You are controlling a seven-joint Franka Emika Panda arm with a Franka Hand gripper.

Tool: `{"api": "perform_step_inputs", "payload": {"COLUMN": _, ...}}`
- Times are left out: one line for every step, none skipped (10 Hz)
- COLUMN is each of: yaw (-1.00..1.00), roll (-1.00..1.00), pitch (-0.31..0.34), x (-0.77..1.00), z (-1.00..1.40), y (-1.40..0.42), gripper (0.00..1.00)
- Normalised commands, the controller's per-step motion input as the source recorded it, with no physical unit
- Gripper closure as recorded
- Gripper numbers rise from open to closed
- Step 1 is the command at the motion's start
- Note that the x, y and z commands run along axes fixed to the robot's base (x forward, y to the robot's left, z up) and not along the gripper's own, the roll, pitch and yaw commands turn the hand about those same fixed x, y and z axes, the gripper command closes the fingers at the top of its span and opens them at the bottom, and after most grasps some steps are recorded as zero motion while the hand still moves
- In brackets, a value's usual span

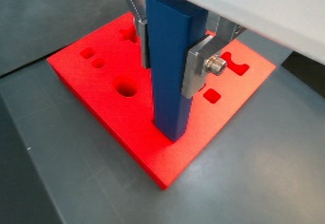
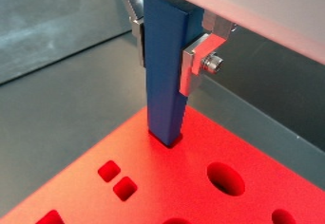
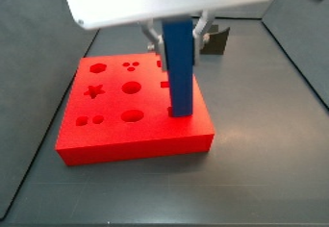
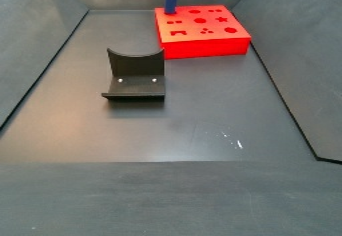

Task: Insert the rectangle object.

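Your gripper [image 1: 176, 49] is right above the red block [image 1: 114, 109]. Its fingers [image 1: 200, 65] squeeze the blue bar [image 1: 173, 71] on both sides and hold it standing straight up. You can see the bar's low end sitting in a hole near one edge of the red block in both wrist views. The dark grey holder [image 4: 134, 75] sits on the desk [image 4: 201, 120], well apart.

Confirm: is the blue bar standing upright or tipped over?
Upright: the blue bar stands vertically, lower end at the red block, upper part between the tool fingers.
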Motion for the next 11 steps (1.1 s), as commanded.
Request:
{"api": "perform_step_inputs", "payload": {"yaw": 0.0, "roll": 0.12, "pitch": 0.0, "x": 0.0, "z": -0.27, "y": 0.0, "gripper": 1.0}}
{"api": "perform_step_inputs", "payload": {"yaw": 0.0, "roll": 0.0, "pitch": -0.014, "x": 0.0, "z": 0.0, "y": 0.0, "gripper": 1.0}}
{"api": "perform_step_inputs", "payload": {"yaw": 0.0, "roll": 0.0, "pitch": 0.0, "x": 0.0, "z": -0.02, "y": 0.0, "gripper": 1.0}}
{"api": "perform_step_inputs", "payload": {"yaw": 0.04, "roll": 0.02, "pitch": -0.01, "x": 0.0, "z": -0.1, "y": 0.0, "gripper": 1.0}}
{"api": "perform_step_inputs", "payload": {"yaw": 0.5, "roll": 0.04, "pitch": -0.014, "x": 0.26, "z": -0.22, "y": -0.04, "gripper": 1.0}}
{"api": "perform_step_inputs", "payload": {"yaw": 0.38, "roll": 0.05, "pitch": -0.033, "x": 0.08, "z": -0.17, "y": -0.11, "gripper": 1.0}}
{"api": "perform_step_inputs", "payload": {"yaw": 0.04, "roll": 0.03, "pitch": 0.0, "x": 0.0, "z": 0.0, "y": -0.08, "gripper": 1.0}}
{"api": "perform_step_inputs", "payload": {"yaw": 0.01, "roll": 0.0, "pitch": 0.0, "x": 0.0, "z": 0.0, "y": -0.03, "gripper": 1.0}}
{"api": "perform_step_inputs", "payload": {"yaw": -0.03, "roll": 0.03, "pitch": 0.0, "x": -0.17, "z": 0.0, "y": 0.0, "gripper": 1.0}}
{"api": "perform_step_inputs", "payload": {"yaw": -0.14, "roll": 0.05, "pitch": 0.0, "x": -0.21, "z": 0.0, "y": -0.01, "gripper": 1.0}}
{"api": "perform_step_inputs", "payload": {"yaw": 0.0, "roll": 0.05, "pitch": 0.0, "x": 0.0, "z": 0.0, "y": -0.05, "gripper": 1.0}}
